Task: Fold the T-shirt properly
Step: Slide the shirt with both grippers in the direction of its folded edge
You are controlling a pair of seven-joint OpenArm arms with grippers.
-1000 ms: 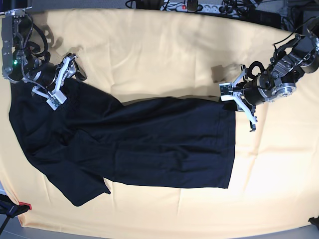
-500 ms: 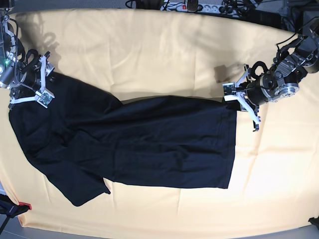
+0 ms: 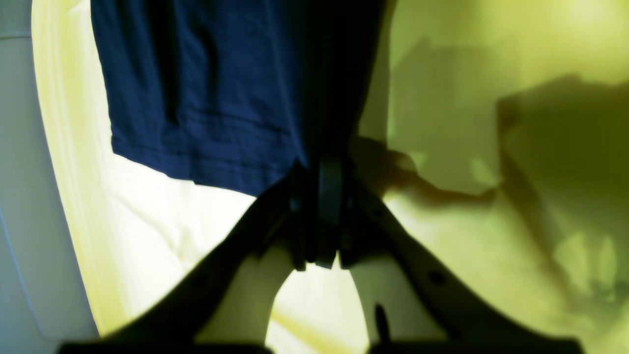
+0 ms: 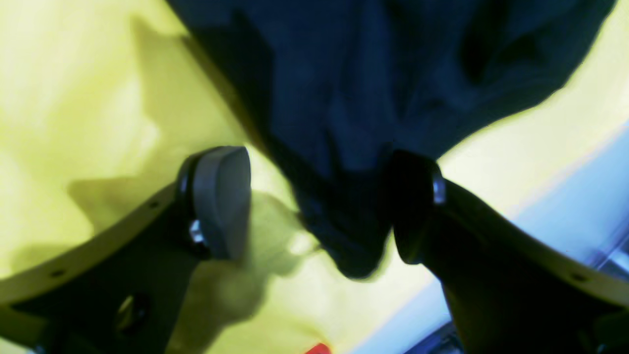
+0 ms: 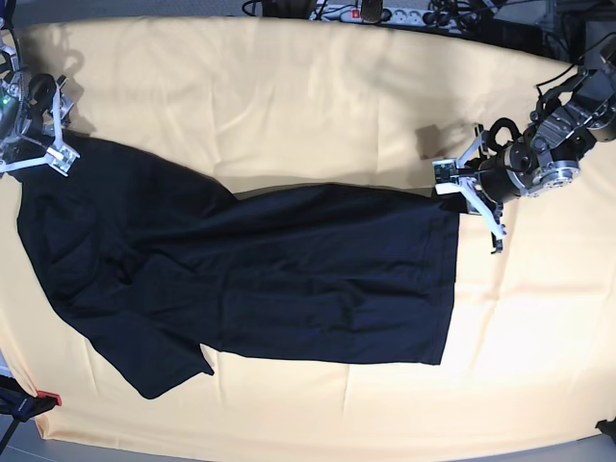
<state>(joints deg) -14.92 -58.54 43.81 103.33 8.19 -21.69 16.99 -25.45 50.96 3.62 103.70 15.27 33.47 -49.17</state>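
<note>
The black T-shirt lies spread across the yellow cloth, hem to the right and a sleeve at the lower left. My left gripper is at the hem's upper right corner. In the left wrist view it is shut, with the dark shirt fabric running into the pads. My right gripper is at the shirt's far left upper edge. In the right wrist view it is open, with a tip of the shirt lying between the grey pad and the other finger, which do not grip it.
A power strip and cables lie along the back edge. A red tag and a black object sit at the front left corner. The cloth's front edge and the left table edge are close to the shirt.
My right arm has moved left and back, from over the shirt's shoulder to its far left edge. My left gripper has stayed at the hem corner and shifted slightly right.
</note>
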